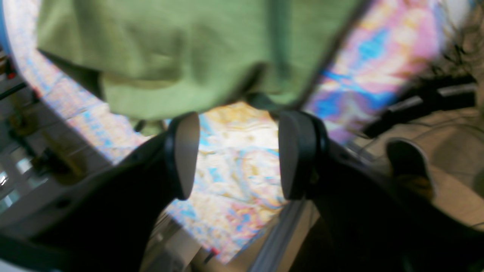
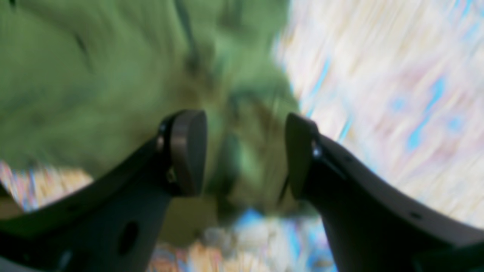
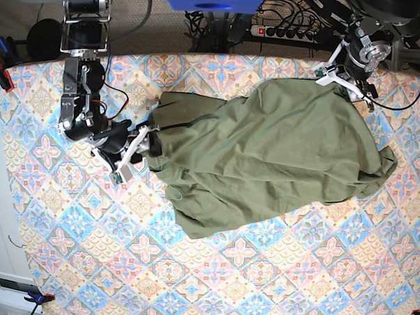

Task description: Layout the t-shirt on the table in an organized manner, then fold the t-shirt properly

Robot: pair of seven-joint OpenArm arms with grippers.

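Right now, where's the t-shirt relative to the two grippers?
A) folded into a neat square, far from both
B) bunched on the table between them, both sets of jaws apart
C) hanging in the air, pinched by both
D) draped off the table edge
B: the t-shirt lies rumpled on the table, the right gripper at one end and the left gripper at the other, with nothing between either pair of fingers.

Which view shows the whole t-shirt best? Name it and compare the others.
The base view: the t-shirt lies rumpled across the table, all edges visible. The left wrist view shows only one green edge above its open claw; the right wrist view shows blurred green fabric.
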